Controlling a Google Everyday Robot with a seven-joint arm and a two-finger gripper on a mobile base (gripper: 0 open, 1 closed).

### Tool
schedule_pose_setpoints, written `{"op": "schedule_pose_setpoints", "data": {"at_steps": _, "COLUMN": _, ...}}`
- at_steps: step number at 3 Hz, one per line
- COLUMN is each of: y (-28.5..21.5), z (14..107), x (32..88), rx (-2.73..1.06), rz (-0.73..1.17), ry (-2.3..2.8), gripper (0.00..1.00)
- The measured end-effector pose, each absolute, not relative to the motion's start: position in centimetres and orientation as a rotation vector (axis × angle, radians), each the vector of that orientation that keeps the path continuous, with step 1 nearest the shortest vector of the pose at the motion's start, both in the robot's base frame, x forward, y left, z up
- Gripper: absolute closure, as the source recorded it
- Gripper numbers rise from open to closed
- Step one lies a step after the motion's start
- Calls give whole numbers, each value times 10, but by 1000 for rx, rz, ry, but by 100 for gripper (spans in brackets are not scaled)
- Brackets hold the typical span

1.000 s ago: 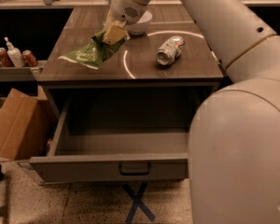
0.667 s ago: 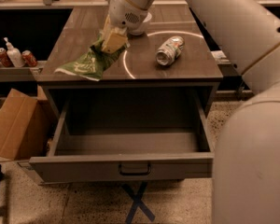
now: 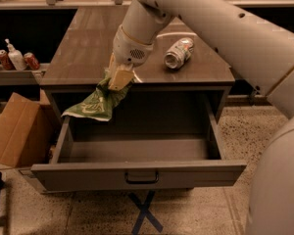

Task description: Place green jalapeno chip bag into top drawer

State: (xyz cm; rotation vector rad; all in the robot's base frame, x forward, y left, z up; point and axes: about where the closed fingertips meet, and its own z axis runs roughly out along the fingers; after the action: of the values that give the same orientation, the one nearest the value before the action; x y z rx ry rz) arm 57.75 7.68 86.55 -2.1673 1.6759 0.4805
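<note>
The green jalapeno chip bag hangs from my gripper, which is shut on its upper end. The bag dangles past the front edge of the cabinet top, over the back left part of the top drawer. The drawer is pulled fully open, grey, with a dark handle at the centre of its front panel, and its inside shows nothing in it. My arm reaches down from the upper right.
A crushed silver-green can lies on the brown cabinet top. A cardboard box stands on the floor left of the drawer. Red cans and a white bottle sit on a shelf at the left.
My gripper has carried the bag from the cabinet top forward and down, past its front edge, so the bag now hangs over the open drawer. The view has not shifted.
</note>
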Motion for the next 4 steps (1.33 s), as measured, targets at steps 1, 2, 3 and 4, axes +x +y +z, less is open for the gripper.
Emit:
{"op": "schedule_pose_setpoints", "data": {"at_steps": 1, "y": 76, "z": 863, "x": 577, "rx": -2153, "rz": 493, "ry": 1674, "gripper": 100}}
{"op": "schedule_pose_setpoints", "data": {"at_steps": 2, "y": 54, "z": 844, "x": 559, "rx": -2073, "rz": 530, "ry": 1756, "gripper": 100}}
{"op": "schedule_pose_setpoints", "data": {"at_steps": 3, "y": 22, "z": 821, "x": 536, "rx": -1956, "rz": 546, "ry": 1871, "gripper": 100}}
{"op": "schedule_pose_setpoints", "data": {"at_steps": 4, "y": -9, "z": 792, "x": 525, "rx": -1843, "rz": 592, "ry": 1937, "gripper": 100}}
